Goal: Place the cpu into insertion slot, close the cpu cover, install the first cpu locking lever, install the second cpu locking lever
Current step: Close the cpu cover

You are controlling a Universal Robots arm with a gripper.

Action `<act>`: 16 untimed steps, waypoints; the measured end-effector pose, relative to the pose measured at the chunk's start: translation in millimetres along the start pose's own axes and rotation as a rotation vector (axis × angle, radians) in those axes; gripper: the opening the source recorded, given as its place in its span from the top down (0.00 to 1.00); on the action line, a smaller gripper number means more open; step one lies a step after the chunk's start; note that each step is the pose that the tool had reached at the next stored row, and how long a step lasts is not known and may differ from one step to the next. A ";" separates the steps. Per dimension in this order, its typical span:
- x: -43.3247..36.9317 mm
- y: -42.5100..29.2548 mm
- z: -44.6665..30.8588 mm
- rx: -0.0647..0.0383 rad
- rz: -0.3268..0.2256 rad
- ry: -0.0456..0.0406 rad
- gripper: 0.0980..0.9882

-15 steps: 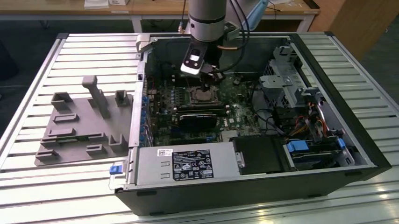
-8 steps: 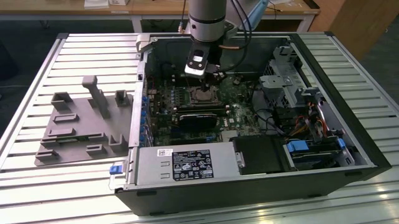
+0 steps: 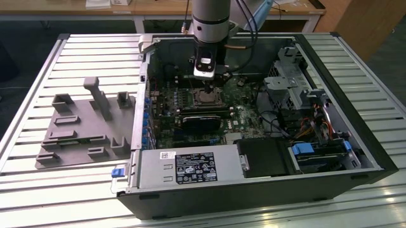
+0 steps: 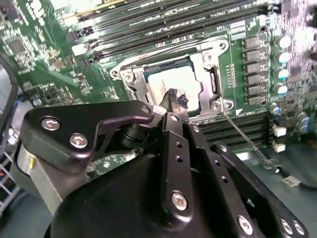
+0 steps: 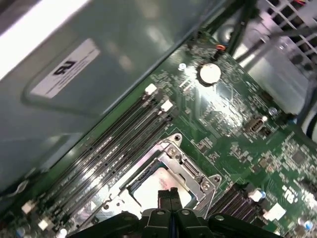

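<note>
The cpu (image 4: 171, 82) shows its dull silver top and lies flat in the insertion slot (image 3: 206, 98) on the green motherboard. The cpu cover (image 4: 140, 85), a thin silver frame, lies down around the chip; it is also seen as the cpu cover (image 5: 190, 168) around the cpu (image 5: 148, 187). A thin metal lever rod (image 4: 243, 136) sticks out from one socket corner, away from the board. My gripper (image 4: 175, 99) hangs just above the chip's edge with its two black fingers (image 5: 166, 198) pressed together and nothing visible between them. In the exterior view the gripper (image 3: 212, 84) reaches down into the open case.
Long black memory slots (image 5: 114, 144) run beside the socket. A black card (image 3: 203, 121) lies nearer the case front, with cables and drive cages (image 3: 304, 99) toward the exterior view's right. A grey fixture tray (image 3: 79, 128) sits on the slatted table at the exterior view's left.
</note>
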State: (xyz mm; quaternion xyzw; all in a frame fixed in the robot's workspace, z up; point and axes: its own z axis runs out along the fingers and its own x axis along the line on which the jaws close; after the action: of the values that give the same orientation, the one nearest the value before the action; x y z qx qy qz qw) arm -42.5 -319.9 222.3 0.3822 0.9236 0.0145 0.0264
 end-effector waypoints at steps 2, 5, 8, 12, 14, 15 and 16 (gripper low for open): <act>0.0 0.0 0.1 0.000 -0.036 0.0000 1.00; 0.0 0.1 0.3 0.002 -0.087 -0.0009 1.00; 0.0 0.0 0.4 0.003 -0.140 -0.0014 1.00; 0.1 0.0 0.7 0.001 -0.212 0.0002 1.00; 0.0 0.0 0.8 0.001 -0.248 0.0011 1.00; 0.0 0.0 0.8 0.000 -0.266 0.0016 1.00; 0.1 0.0 0.9 0.000 -0.285 0.0021 1.00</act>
State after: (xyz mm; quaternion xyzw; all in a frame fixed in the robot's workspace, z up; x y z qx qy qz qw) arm -42.5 -319.8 221.4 0.2472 0.9685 0.0112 0.0272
